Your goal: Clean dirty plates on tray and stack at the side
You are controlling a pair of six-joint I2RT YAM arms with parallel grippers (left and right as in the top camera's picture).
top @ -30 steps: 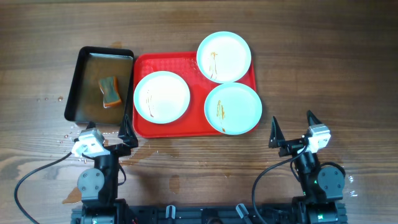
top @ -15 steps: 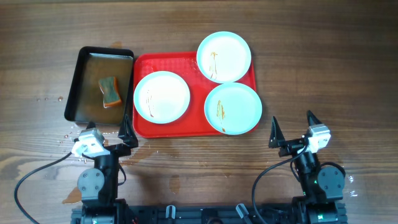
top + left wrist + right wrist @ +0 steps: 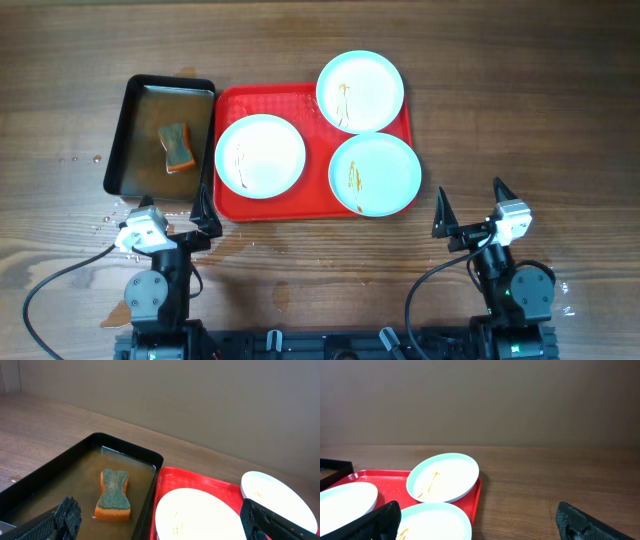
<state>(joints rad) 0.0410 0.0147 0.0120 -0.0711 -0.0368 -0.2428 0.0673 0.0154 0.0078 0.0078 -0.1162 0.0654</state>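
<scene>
Three smeared round mint-white plastic plates (image 3: pixel 260 154) (image 3: pixel 360 92) (image 3: pixel 375 174) sit unwashed on the large red rectangular plastic tray (image 3: pixel 275 101). Beside it, a black metal pan (image 3: pixel 124 135) soaks an orange-green sponge (image 3: pixel 178 146), likely for wiping. The left gripper (image 3: pixel 170 205) and right gripper (image 3: pixel 470 200) hang spread wide and empty.
</scene>
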